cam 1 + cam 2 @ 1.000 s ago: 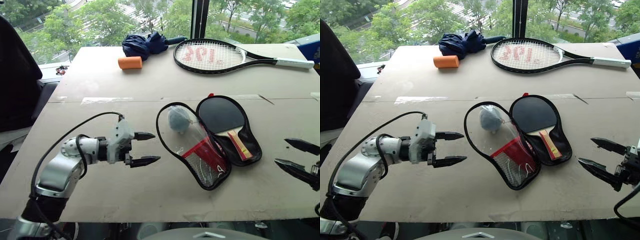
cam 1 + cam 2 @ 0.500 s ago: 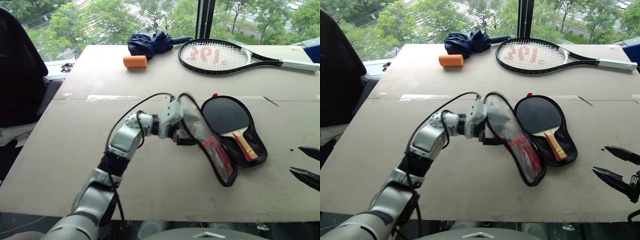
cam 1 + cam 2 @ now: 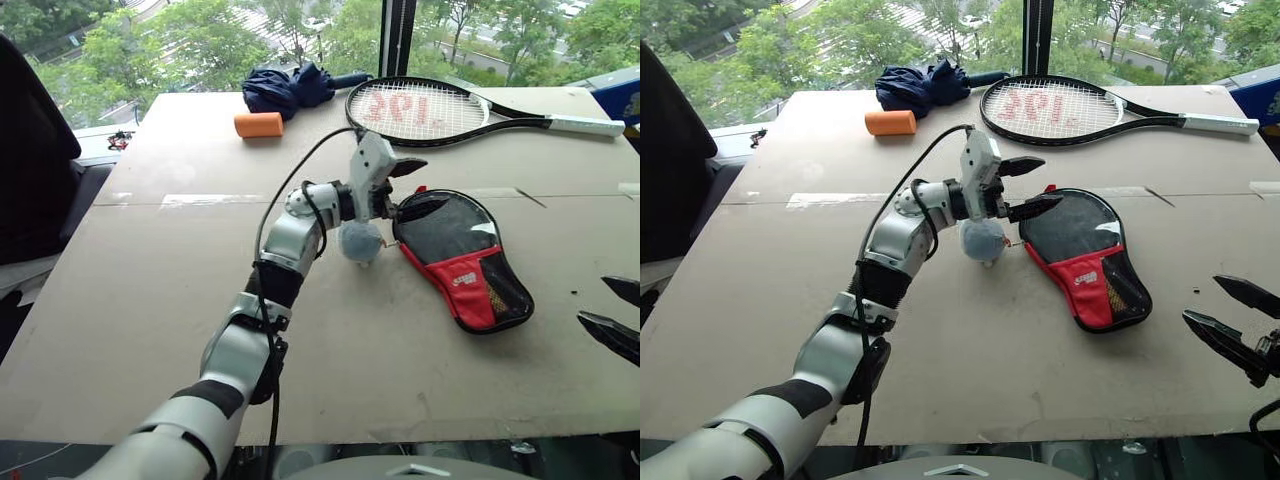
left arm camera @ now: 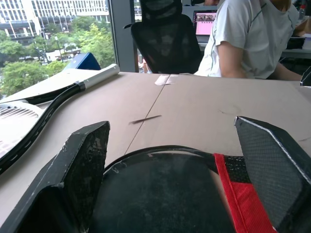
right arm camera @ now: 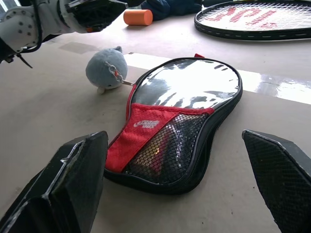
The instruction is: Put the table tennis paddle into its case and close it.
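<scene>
The left gripper hangs over the middle of the table with its two black fingers spread wide and nothing between them; its lower fingertip sits just above the rounded top edge of the case. The case lies flat with its flap folded over, clear plastic and red mesh pocket facing up, slanting from the table's middle toward the right edge. Through the mesh in the right wrist view, a dark and reddish shape inside is likely the table tennis paddle, though it is too hidden to be sure. The grey-blue fuzzy ball rests on the table just left of the case, under the left wrist.

The right gripper hovers near the table's right edge, well apart from the case, fingers wide and empty. Bare table lies between it and the case, and a broad open stretch runs along the near edge and the left side.

Along the far edge lie a tennis racket, a dark blue umbrella and an orange cylinder, well apart from the case.
</scene>
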